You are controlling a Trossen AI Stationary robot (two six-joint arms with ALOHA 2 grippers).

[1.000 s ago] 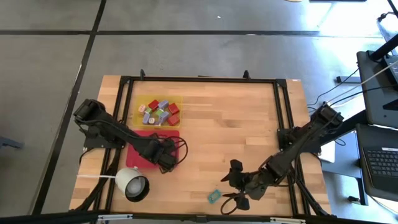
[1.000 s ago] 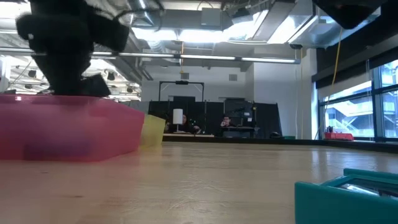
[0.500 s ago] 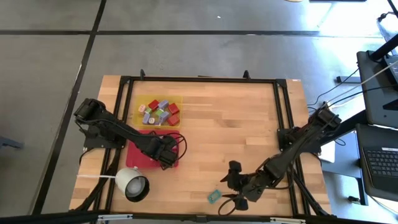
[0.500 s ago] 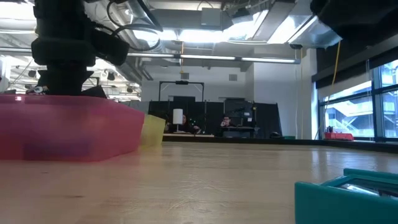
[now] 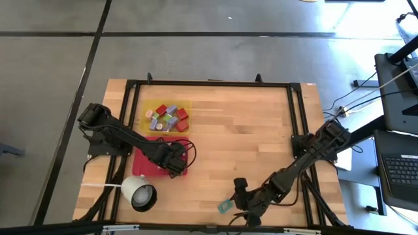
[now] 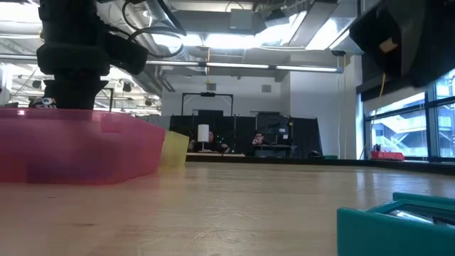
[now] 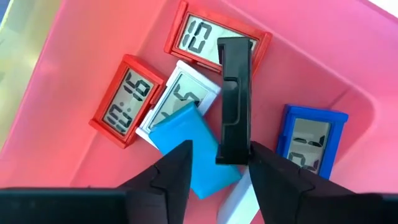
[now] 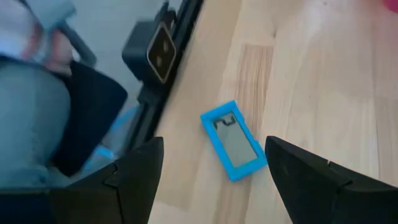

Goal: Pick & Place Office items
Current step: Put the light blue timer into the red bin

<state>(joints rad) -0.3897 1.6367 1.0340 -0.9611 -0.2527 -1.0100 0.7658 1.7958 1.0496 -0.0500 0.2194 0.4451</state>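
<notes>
Office items show from above in two places: a heap of small coloured pieces (image 5: 167, 117) fills the yellow tray (image 5: 188, 104) near the far left of the counter (image 5: 248, 137), and one teal piece (image 5: 225, 207) lies alone by the near edge. The left hand (image 5: 174, 166) hangs over the red tray (image 5: 145, 168), just beside the white cup-like thing (image 5: 138, 193) with its cord. The right hand (image 5: 239, 205) sits low, right next to the teal piece.

From counter height, the red tray (image 6: 78, 149) fills the left with the left arm's dark body above it, the yellow tray (image 6: 175, 149) peeks out behind, and the teal piece (image 6: 398, 227) looms at the near right.

Through the left wrist camera, the left hand (image 7: 217, 171) has its fingers (image 7: 177, 171) slightly parted around a black piece (image 7: 234, 99) standing on edge; whether they touch it I cannot tell. Under it lie two red clock-like pieces (image 7: 127, 99), a white one (image 7: 183, 93), a light blue block (image 7: 196, 149) and a dark blue one (image 7: 311, 137).

Through the right wrist camera, the right hand (image 8: 214, 177) is spread wide, empty, with the teal piece (image 8: 233, 140) flat on the wood between its fingers (image 8: 140, 171). Part of a person shows beyond the counter edge.
</notes>
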